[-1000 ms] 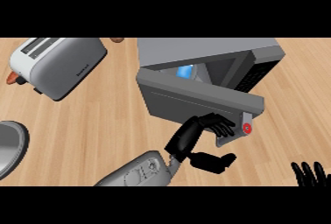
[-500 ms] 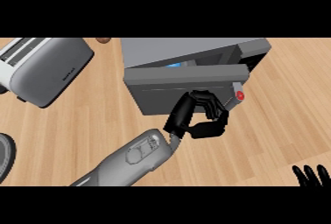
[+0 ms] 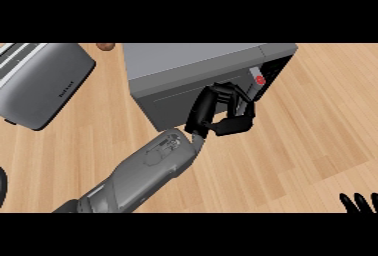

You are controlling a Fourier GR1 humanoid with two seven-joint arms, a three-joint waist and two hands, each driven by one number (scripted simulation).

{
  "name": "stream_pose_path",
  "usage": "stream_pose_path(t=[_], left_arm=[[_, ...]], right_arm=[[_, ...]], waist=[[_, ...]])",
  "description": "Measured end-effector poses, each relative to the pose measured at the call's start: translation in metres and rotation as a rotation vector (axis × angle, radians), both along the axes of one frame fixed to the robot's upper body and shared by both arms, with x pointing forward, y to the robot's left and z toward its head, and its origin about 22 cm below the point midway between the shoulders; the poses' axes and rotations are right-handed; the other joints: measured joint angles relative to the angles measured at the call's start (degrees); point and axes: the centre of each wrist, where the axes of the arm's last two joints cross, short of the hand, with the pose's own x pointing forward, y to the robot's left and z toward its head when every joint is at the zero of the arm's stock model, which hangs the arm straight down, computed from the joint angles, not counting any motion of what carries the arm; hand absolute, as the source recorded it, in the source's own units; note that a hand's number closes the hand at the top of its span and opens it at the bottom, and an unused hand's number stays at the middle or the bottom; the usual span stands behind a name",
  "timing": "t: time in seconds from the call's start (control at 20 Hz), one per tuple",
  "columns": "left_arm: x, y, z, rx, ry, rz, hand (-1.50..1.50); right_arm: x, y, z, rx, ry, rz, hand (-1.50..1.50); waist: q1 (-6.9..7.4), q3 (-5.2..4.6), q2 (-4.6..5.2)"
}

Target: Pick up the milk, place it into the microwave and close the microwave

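Note:
The grey microwave (image 3: 193, 59) stands at the back middle of the counter. Its door (image 3: 166, 102) is swung shut, with the dark control panel at its right end beside the red end of the door handle. My left hand (image 3: 221, 112) is at the door's handle, fingers bent. The milk is hidden and shows nowhere. Only the fingertips of my right hand (image 3: 359, 202) show, at the lower right corner, pointing up, open and still.
A grey toaster (image 3: 40, 82) lies at the left. A small brown object (image 3: 105, 46) peeks in at the top edge, and a dark rim (image 3: 1, 186) shows at the far left. Bare wooden counter (image 3: 310, 140) spreads to the right.
My left hand has pushed the microwave door from partly open to shut. The blue carton seen inside earlier is now covered. The right hand has stayed put.

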Motion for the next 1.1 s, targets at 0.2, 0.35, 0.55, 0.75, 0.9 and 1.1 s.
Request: stream_pose_path(t=[0.2, 0.35, 0.55, 0.75, 0.9, 1.1], left_arm=[[0.001, 0.001, -0.002, -0.021, -0.008, 0.017, 1.50], [0.001, 0.002, -0.004, -0.036, -0.019, 0.022, 1.50], [0.001, 0.002, -0.005, -0.052, -0.029, 0.033, 1.50], [0.002, 0.002, -0.007, -0.059, -0.038, 0.041, 1.50], [0.003, 0.002, -0.007, -0.063, -0.040, 0.048, 1.50], [0.004, 0.002, -0.008, -0.072, -0.045, 0.055, 1.50]], right_arm=[[0.000, -0.001, 0.008, 0.003, -0.013, 0.023, -1.50], [0.000, -0.002, 0.012, 0.006, -0.016, 0.040, -1.50], [-0.001, -0.002, 0.017, 0.012, -0.016, 0.061, -1.50], [0.000, -0.003, 0.023, 0.014, -0.027, 0.073, -1.50], [0.000, -0.005, 0.028, 0.004, -0.041, 0.079, -1.50], [0.000, -0.006, 0.034, 0.005, -0.054, 0.086, -1.50]], waist=[[-0.66, 0.01, -0.08], [-0.92, 0.05, -0.05], [-1.33, 0.09, -0.03], [-1.86, 0.14, -0.01], [-2.20, 0.14, -0.02], [-2.54, 0.17, 0.03]])
